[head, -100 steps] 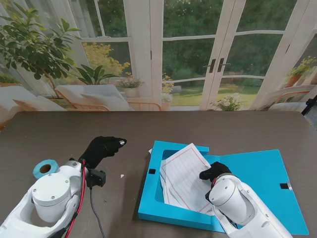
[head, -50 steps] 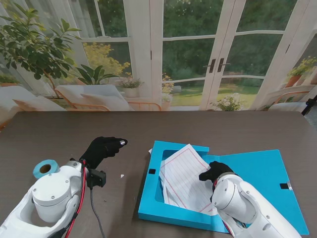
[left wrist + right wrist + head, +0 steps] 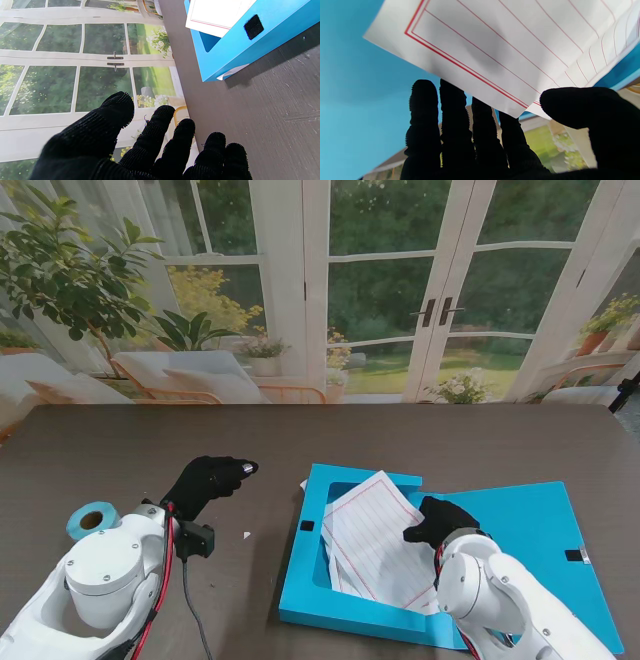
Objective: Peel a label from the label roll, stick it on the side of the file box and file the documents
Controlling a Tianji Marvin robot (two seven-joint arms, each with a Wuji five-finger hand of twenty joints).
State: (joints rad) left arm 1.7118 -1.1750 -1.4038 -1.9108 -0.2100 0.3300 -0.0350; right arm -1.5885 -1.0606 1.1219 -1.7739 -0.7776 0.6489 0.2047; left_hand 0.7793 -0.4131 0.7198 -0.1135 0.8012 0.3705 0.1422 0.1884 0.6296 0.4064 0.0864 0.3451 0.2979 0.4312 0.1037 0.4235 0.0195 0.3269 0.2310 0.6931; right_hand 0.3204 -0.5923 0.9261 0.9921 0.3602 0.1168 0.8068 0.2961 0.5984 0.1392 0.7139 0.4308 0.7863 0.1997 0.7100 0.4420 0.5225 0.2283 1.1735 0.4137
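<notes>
The blue file box [image 3: 303, 565] lies open right of centre, its lid [image 3: 540, 525] flat on the table to the right. White red-lined documents [image 3: 372, 532] lie skewed inside it, one corner over the far rim. My right hand [image 3: 441, 521], in a black glove, rests at the papers' right edge. In the right wrist view the documents [image 3: 495, 37] reach between the spread fingers [image 3: 455, 120] and the thumb, which stand apart. My left hand [image 3: 207, 478] hovers left of the box, fingers stretched and holding nothing. The blue label roll [image 3: 91, 520] sits at the far left.
A black fastener patch [image 3: 253, 23] marks the box's left side [image 3: 225, 47], and a white slip [image 3: 232, 72] pokes out at its far corner. A tiny white scrap [image 3: 247, 534] lies between my left hand and the box. A cable hangs by my left wrist.
My right hand and forearm have slid slightly to the right and farther from me along the papers' edge. The left hand and the label roll have not moved.
</notes>
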